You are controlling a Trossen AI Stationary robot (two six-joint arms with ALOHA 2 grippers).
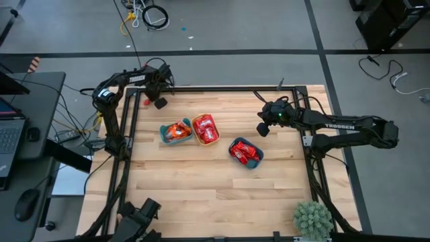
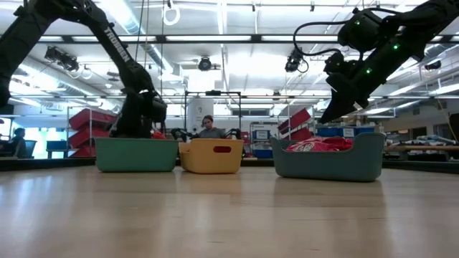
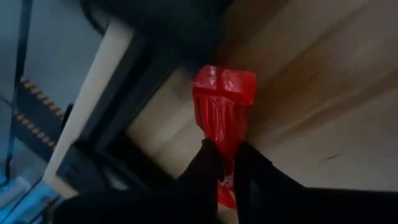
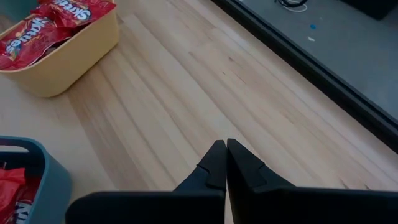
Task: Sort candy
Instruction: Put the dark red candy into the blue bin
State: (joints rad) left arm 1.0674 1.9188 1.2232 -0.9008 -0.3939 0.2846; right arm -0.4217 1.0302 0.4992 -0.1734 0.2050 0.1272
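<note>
I count three small bowls on my worktop (image 1: 222, 195): a blue bowl (image 1: 246, 153) nearest me, then a yellow bowl (image 1: 205, 129) and a teal bowl (image 1: 177, 132). Each one holds a pile of candy (image 1: 205, 128) in red wrappers, with some orange ones in the teal bowl, too many to count. My right gripper (image 4: 225, 163) hangs over bare wood, its fingers pressed together on nothing. Farthest off, at the back edge, my left gripper (image 3: 227, 168) pinches one red candy (image 3: 222, 106).
</note>
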